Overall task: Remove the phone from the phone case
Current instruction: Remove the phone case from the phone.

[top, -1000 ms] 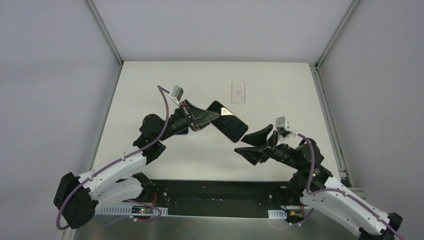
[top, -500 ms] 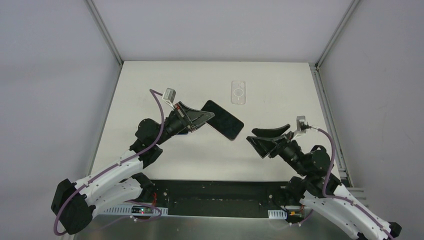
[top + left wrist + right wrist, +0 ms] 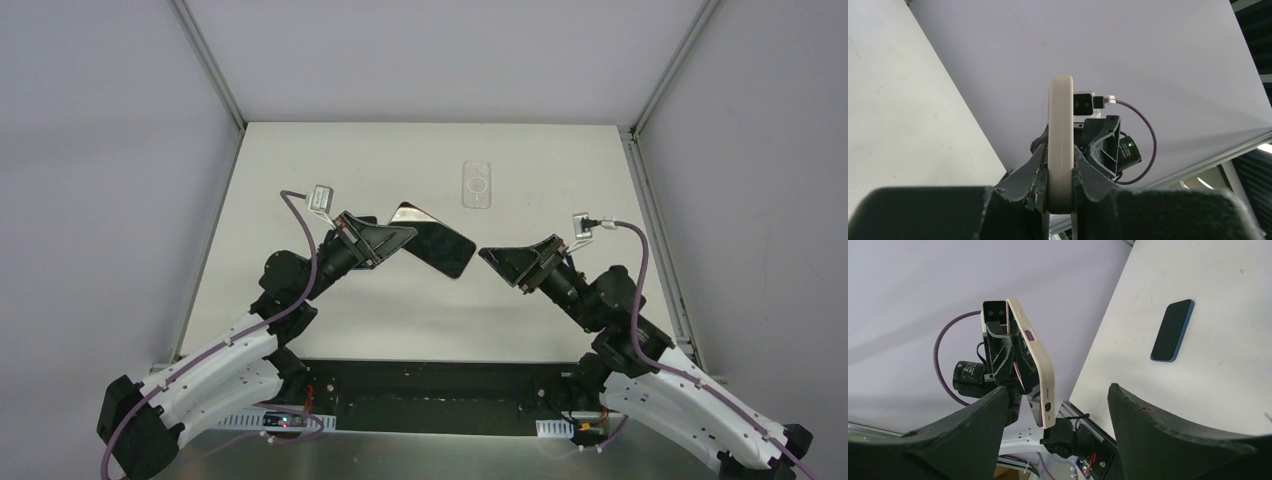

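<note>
A phone (image 3: 436, 244) with a dark screen sits in a cream phone case (image 3: 1034, 358). My left gripper (image 3: 403, 236) is shut on one end of the case and holds it above the table. The left wrist view shows the case (image 3: 1061, 122) edge-on, clamped between the left gripper (image 3: 1060, 167) fingers. My right gripper (image 3: 503, 267) is open and points at the free end of the case, a small gap away. In the right wrist view, the case's lower end with its port hangs between the wide-open fingers of the right gripper (image 3: 1055, 392), farther off and untouched.
A clear empty case (image 3: 477, 185) lies flat near the back of the white table (image 3: 560, 170). A dark phone with a blue rim (image 3: 1172, 330) lies on the table in the right wrist view. Grey walls enclose the table on three sides.
The left gripper has carried the cased phone left and slightly back. The right gripper has opened wider and swung round to face the phone's free end.
</note>
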